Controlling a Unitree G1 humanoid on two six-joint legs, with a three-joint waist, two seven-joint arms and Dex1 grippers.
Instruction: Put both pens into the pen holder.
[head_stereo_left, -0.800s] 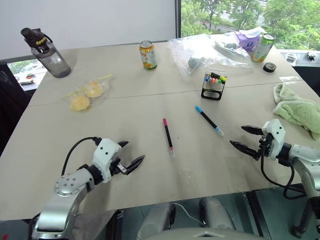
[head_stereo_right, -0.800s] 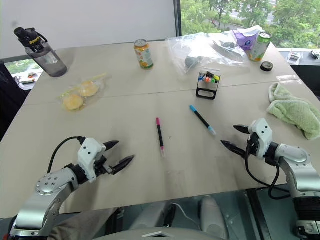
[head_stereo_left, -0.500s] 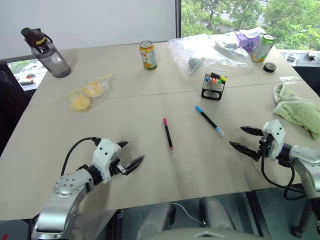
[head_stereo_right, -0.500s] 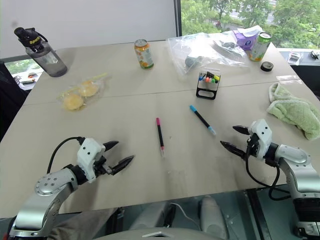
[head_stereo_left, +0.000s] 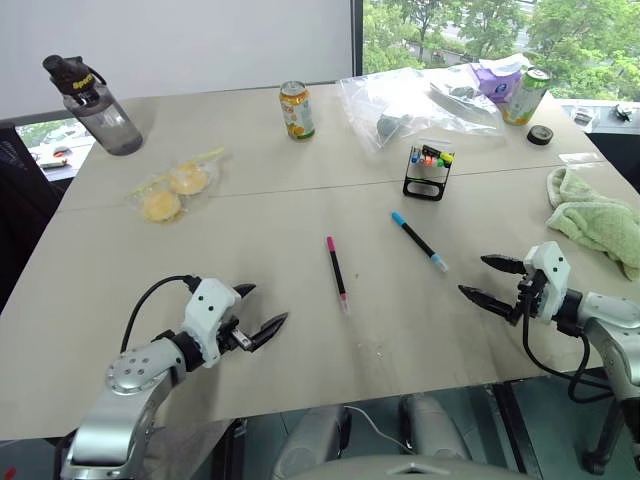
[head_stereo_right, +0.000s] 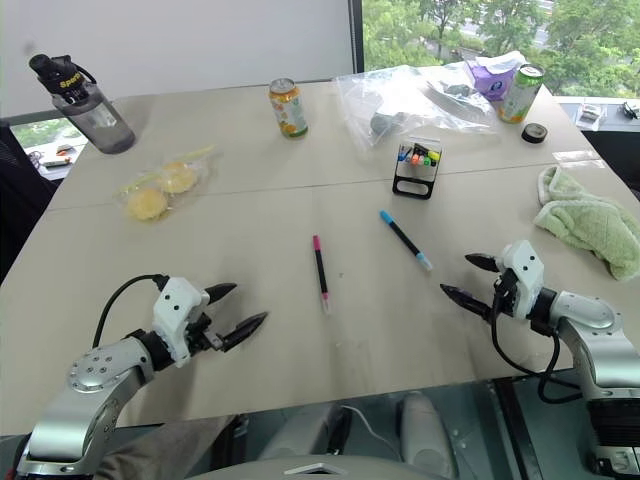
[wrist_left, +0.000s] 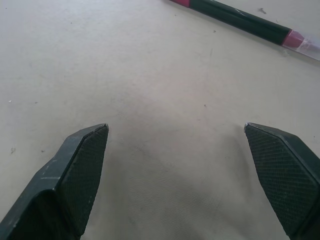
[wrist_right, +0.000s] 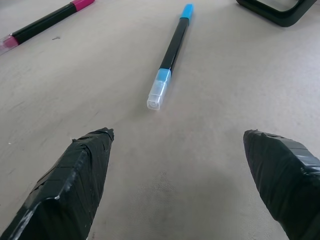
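Two black-barrelled pens lie flat on the beige table. The pink-capped pen (head_stereo_left: 336, 271) rests at the centre. The blue-capped pen (head_stereo_left: 418, 241) lies to its right, its clear tip toward me. Behind the blue pen stands the black pen holder (head_stereo_left: 426, 173), with bright markers in it. My left gripper (head_stereo_left: 259, 313) hovers open over bare table at the near left, well short of the pink pen (wrist_left: 240, 21). My right gripper (head_stereo_left: 487, 279) is open at the near right, pointing toward the blue pen (wrist_right: 168, 55), a short way from its tip. Neither holds anything.
A grey water bottle (head_stereo_left: 97, 106) stands far left, with a bag of yellow fruit (head_stereo_left: 172, 189) nearer. An orange drink can (head_stereo_left: 296, 110), a clear plastic bag (head_stereo_left: 405, 102) and a green can (head_stereo_left: 527, 95) line the back. A green towel (head_stereo_left: 596, 216) lies at the right edge.
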